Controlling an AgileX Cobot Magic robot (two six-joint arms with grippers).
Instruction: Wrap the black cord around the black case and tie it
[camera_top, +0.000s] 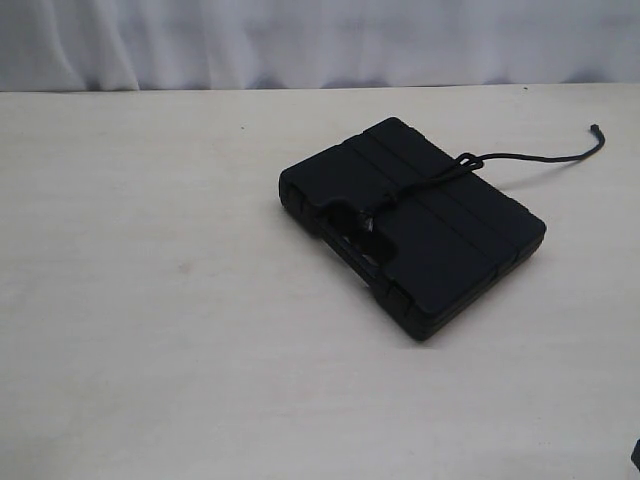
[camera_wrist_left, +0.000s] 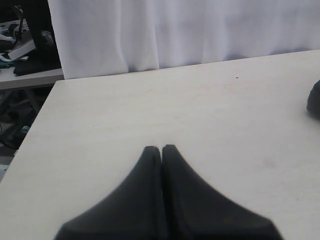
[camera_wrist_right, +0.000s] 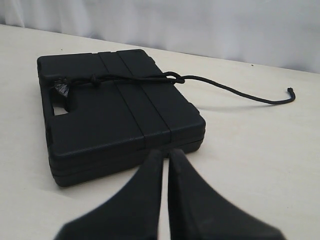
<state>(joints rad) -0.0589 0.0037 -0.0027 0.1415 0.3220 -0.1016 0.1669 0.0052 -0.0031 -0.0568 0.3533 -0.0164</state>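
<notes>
The black case lies flat on the table, right of the middle, with its handle slot toward the front left. The black cord crosses its lid from the slot to a knot at the far edge, and its loose tail trails right on the table to a blunt tip. The right wrist view shows the case and the cord beyond my right gripper, which is shut on nothing, high over the table and well short of the case. My left gripper is shut and empty over bare table, with only the case's edge showing.
A pale table carries the case, with a white curtain behind it. In the left wrist view the table's side edge drops off to cluttered equipment beyond.
</notes>
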